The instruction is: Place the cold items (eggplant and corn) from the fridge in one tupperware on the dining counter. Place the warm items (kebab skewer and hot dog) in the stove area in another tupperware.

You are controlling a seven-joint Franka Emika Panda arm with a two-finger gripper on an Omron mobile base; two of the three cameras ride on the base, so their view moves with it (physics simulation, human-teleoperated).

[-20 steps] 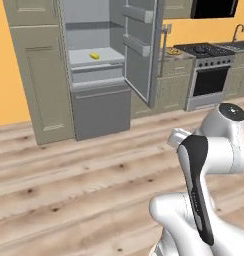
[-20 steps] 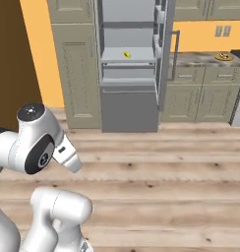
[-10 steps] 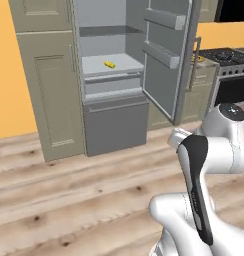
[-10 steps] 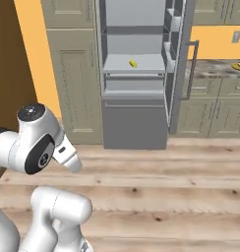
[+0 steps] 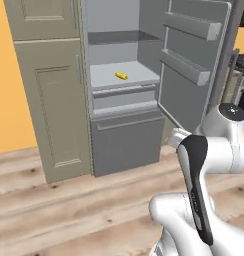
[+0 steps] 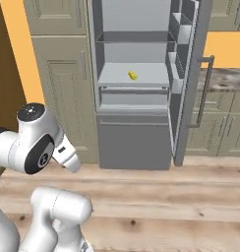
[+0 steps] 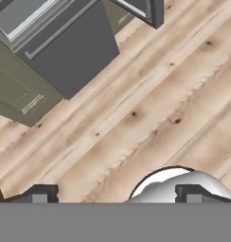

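Nearest the base, the arm was folded up over the plank floor [image 7: 150, 118], its gripper [image 7: 116, 193] pointed down at the boards and nowhere near any food. In the hand view the two fingers [image 7: 39, 194] stood wide apart at the bottom edge with nothing between them — an empty, open hand, carried tucked most likely because the base was travelling and there was nothing yet to grasp.

Beyond the floor, at about 12 o'clock in both base views, stood the fridge [image 6: 134, 118] with its door [image 5: 191, 65] swung fully open to the 2 o'clock side, door bins empty as far as could be seen. Below the shelves sat the closed grey lower drawer [image 5: 126, 142].

On the bottom shelf [image 6: 117, 74] lay a small yellow item [image 6: 133, 75], well back from the front lip — judged to be the corn, one of the cold things wanted. It was too small to tell its shape for certain. The eggplant could not be made out in the fridge.

A tall cabinet [image 5: 54, 100] flanked the fridge at 10 o'clock. Further to the 3 o'clock side in the right base view a stone-topped worktop [image 6: 225, 78] ran over lower cabinets.

What would stand in the way, by my reckoning: the open door crowding the right side of the reach, and the shelf above limiting how high the hand could come in over the corn.
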